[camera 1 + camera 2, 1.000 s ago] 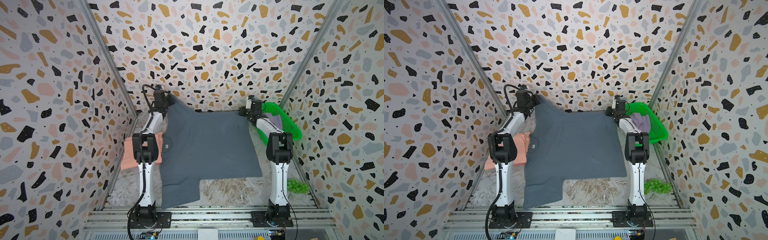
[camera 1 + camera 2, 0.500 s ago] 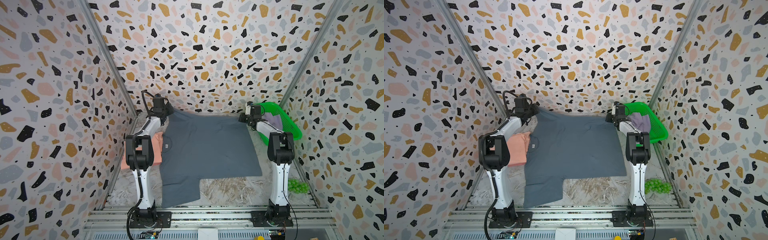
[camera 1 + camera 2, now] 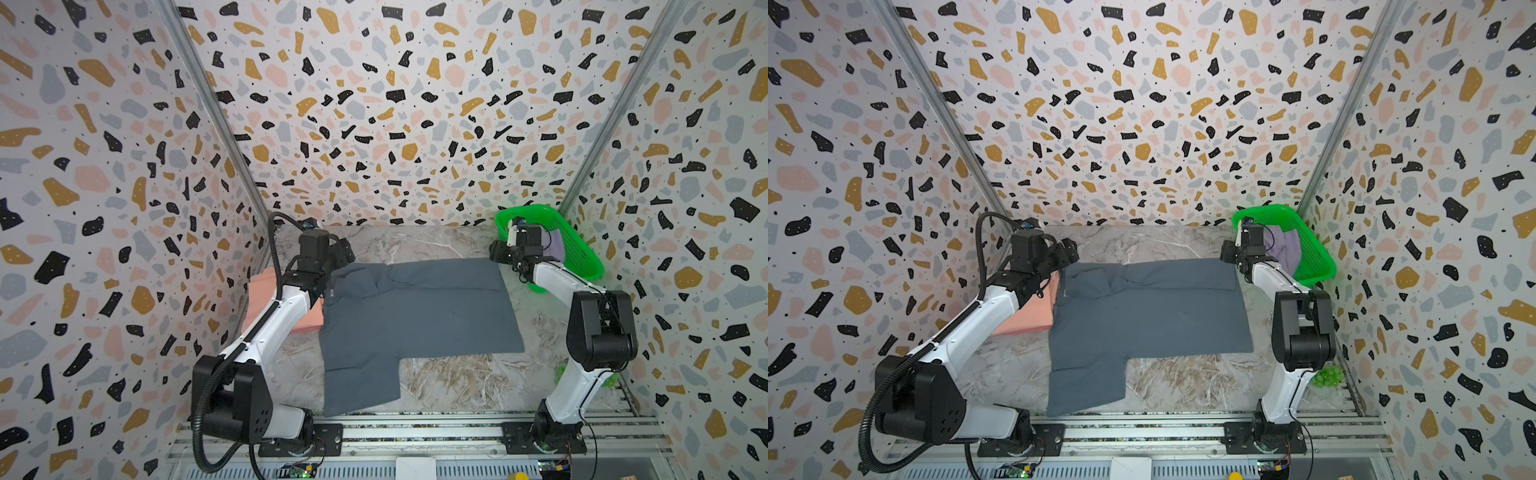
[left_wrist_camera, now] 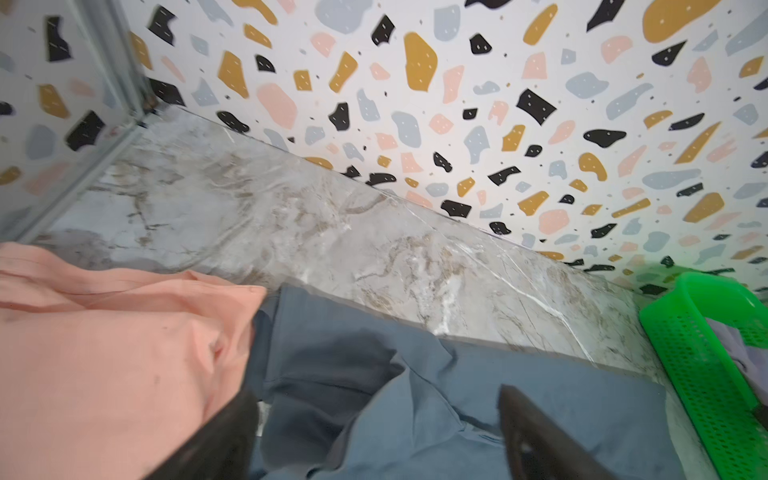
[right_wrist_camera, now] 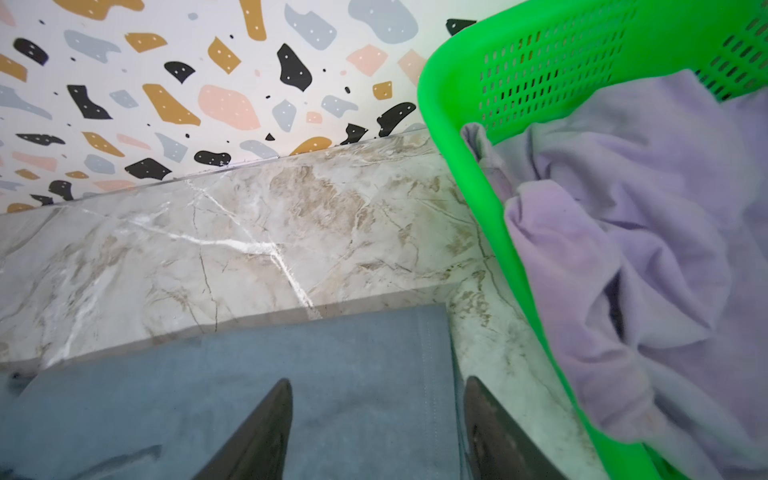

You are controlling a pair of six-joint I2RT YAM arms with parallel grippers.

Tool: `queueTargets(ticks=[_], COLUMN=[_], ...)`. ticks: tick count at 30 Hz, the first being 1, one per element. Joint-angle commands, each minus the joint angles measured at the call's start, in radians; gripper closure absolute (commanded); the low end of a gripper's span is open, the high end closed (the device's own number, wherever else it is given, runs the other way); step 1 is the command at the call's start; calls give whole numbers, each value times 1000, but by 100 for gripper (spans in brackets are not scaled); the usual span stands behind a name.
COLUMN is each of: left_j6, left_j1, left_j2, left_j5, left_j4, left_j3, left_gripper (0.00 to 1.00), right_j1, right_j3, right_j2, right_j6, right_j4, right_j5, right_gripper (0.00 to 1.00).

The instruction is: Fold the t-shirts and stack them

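Note:
A dark slate-grey t-shirt (image 3: 415, 316) (image 3: 1142, 316) lies spread on the marble table, one sleeve hanging toward the front edge. Its far edge shows a fold line, and the far-left corner is rumpled (image 4: 415, 415). My left gripper (image 3: 344, 252) (image 3: 1069, 251) (image 4: 376, 395) hovers open over that corner, holding nothing. My right gripper (image 3: 496, 253) (image 3: 1227, 255) (image 5: 378, 381) is open over the flat far-right corner (image 5: 249, 395), one finger on each side of the hem. A folded salmon-pink t-shirt (image 3: 261, 286) (image 3: 1025, 320) (image 4: 104, 353) lies at the left, partly under my left arm. A lilac t-shirt (image 3: 555, 247) (image 3: 1285, 249) (image 5: 623, 249) sits crumpled in the basket.
A bright green mesh basket (image 3: 582, 257) (image 3: 1312, 257) (image 4: 698, 374) (image 5: 478, 145) stands tilted in the far right corner, close to my right gripper. A small green bunch of balls (image 3: 1329, 376) lies by the right arm's base. Patterned walls enclose the table on three sides.
Both grippers lowered the grey shirt's far edge to the table and opened, letting it go. The shirt now lies flat instead of hanging from its far corners.

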Motion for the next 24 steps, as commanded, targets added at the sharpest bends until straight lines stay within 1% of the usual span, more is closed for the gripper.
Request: queueTargets(ticks=[1,3,7,11,14,17,21,24], left_j6=[63,86,90,100,150,183,124,82], left_j1=[8,7,4,-13,-66,-129,-164,-172], left_j2=[2,58,188,332,455,569,705,769], left_j5=[-80,-27,102,194,195,162,106,57], left_j4=[32,-2,-26,-56,-127,-167,-192,-205], left_j3=[32,76,112,160,261,363,476,527], left_gripper=[1,0,0,0,3,7,26,36], right_j1=[7,13,56,81,91,102,105,105], right_j3=[54,64,65,107,156,162,136,127], right_j2=[-28,-12,31,123,210,249,264,268], right_j6=[42,56,62,76,85,81,75,66], right_j4=[-42,-36,-24,-42,-73,-77,-59,-65], right_j5=[15,-55,-116,-215,-275,-273,-254,-255], right_gripper=[35,35,40,41,46,47,47,47])
